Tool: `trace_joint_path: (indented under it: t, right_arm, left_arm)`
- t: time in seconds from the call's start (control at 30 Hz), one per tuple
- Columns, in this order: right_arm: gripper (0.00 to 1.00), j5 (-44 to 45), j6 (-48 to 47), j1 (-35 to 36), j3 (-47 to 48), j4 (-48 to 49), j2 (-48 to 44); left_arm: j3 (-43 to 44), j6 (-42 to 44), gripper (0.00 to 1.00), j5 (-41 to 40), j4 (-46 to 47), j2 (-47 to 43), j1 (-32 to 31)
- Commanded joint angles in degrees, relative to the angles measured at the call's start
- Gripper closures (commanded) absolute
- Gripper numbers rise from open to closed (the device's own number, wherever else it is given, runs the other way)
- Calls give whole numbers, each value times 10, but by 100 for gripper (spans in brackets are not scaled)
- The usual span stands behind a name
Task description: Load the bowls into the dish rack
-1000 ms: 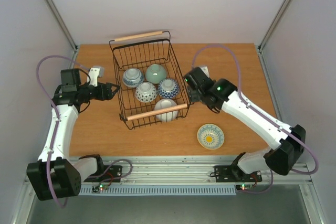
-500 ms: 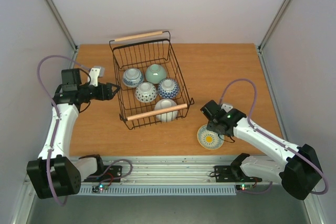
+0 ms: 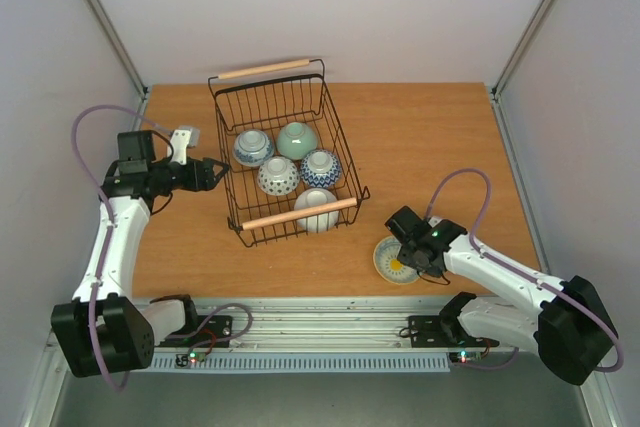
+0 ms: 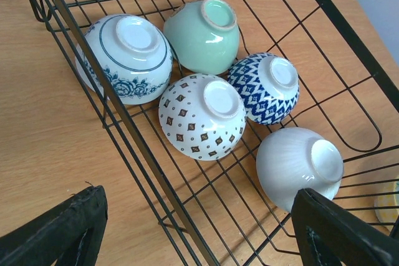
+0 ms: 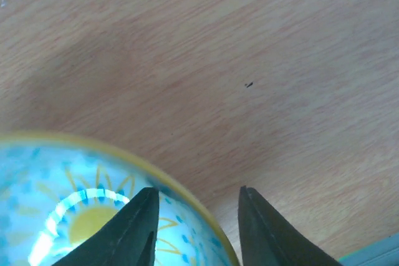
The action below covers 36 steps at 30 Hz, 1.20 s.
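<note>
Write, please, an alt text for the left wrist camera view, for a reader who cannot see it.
Five bowls lie upside down in a black wire dish rack on a wooden table: blue-floral, mint green, brown-patterned, blue diamond-patterned and plain white. The two black fingers of the open left claw frame the bottom corners.

Five bowls (image 3: 278,175) upturned in the dish rack (image 3: 265,69); sun-patterned bowl (image 3: 386,261) upright outside

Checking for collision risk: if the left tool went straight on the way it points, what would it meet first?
Probably the near wire wall of the black wire dish rack, which crosses that line ahead of the white brown-patterned bowl inside; depth is uncertain.
</note>
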Motion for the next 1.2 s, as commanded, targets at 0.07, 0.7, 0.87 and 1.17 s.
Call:
trace_joint_path:
  t: [0.07,0.7,0.87,1.17]
  right_arm:
    - [94,-8,23,3,-14,15,-16]
    - [99,312,-97,33,260,-126,-14]
    - [99,322,-234,41,319,13,4]
    - [99,223,-369,89,454,119,165]
  left_arm:
    - [12,-5,19,7,21,9,2]
    - [13,-5,19,13,20,4,2]
    - [12,-5,18,14,22,1,2]
    - [11,-3,18,35,22,-4,2]
